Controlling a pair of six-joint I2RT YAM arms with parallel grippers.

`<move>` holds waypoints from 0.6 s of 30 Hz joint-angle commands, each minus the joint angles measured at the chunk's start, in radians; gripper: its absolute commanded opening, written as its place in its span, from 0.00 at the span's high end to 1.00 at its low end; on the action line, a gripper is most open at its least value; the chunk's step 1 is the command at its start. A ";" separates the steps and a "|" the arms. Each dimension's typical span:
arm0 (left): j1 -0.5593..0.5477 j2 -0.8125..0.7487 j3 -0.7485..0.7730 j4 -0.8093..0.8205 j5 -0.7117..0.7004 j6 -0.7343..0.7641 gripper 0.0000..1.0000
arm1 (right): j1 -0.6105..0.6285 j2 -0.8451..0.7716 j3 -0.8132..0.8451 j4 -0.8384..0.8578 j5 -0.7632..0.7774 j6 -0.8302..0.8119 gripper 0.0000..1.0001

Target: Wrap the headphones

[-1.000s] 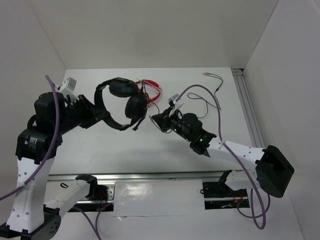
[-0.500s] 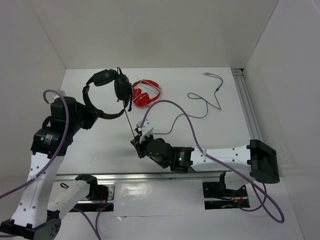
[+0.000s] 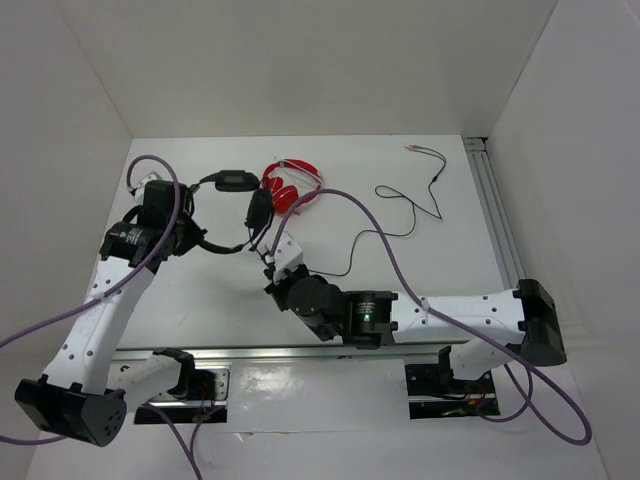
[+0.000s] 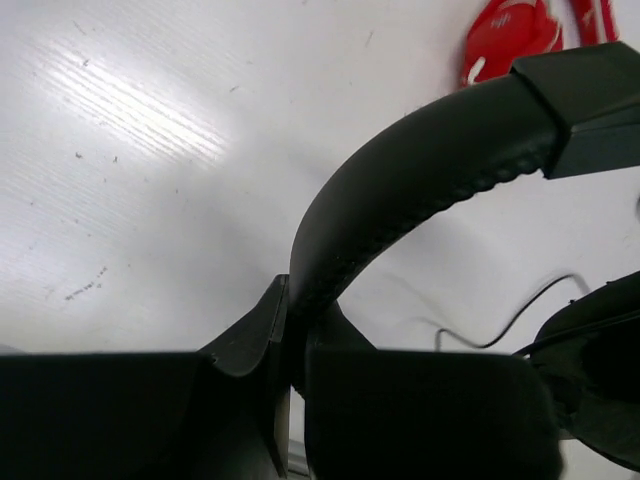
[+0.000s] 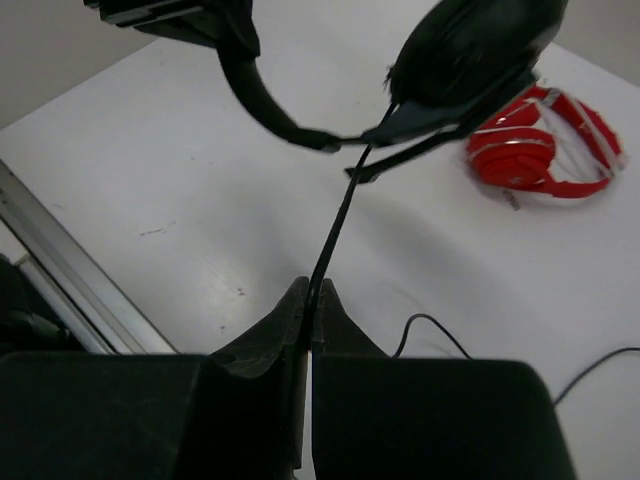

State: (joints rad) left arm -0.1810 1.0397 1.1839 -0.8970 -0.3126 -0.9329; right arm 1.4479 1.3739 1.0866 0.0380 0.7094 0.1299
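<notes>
The headphones (image 3: 232, 181) are black, with a round band and two fat, soft ear cups. A long thin dark cable (image 5: 338, 225) is coming out from under one ear cup.

The left jaws are squeezing shut on the band. In the left wrist view the band is curving up and away from them. The headphones are hanging in the air over the back left part of the white worktop (image 3: 450, 250). They are just beside the red headphones (image 3: 295, 185), which are lying flat on the worktop.

The right jaws are pinching shut on the cable, a little way below the ear cup. The cable is running in a straight, tight line from the cup down to them. The right jaws are sitting nearer the front of the worktop than the headphones.

The rest of the cable is lying in loose bends on the worktop, off to the right. Its far end is resting near the back right corner.
</notes>
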 commanded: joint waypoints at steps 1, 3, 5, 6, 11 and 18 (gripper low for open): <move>-0.029 0.046 0.011 0.102 -0.013 0.189 1.00 | 0.012 0.004 0.134 -0.078 0.117 -0.116 1.00; -0.054 0.083 0.022 0.102 0.017 0.286 1.00 | 0.012 0.043 0.174 -0.118 0.185 -0.189 1.00; -0.103 0.126 0.034 0.093 0.035 0.341 1.00 | -0.001 0.083 0.217 -0.130 0.275 -0.240 1.00; -0.121 0.135 0.034 0.093 0.035 0.374 1.00 | -0.013 0.096 0.226 -0.130 0.306 -0.287 1.00; -0.239 0.146 0.025 0.070 -0.040 0.443 1.00 | -0.037 0.135 0.222 -0.067 0.475 -0.415 0.99; -0.308 0.146 0.034 0.032 -0.100 0.467 1.00 | -0.073 0.090 0.176 0.023 0.486 -0.463 0.88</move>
State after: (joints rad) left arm -0.4805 1.1984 1.1893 -0.8539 -0.3489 -0.5266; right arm 1.3998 1.5280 1.2526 -0.0486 1.1183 -0.3050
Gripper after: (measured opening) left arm 0.138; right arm 0.121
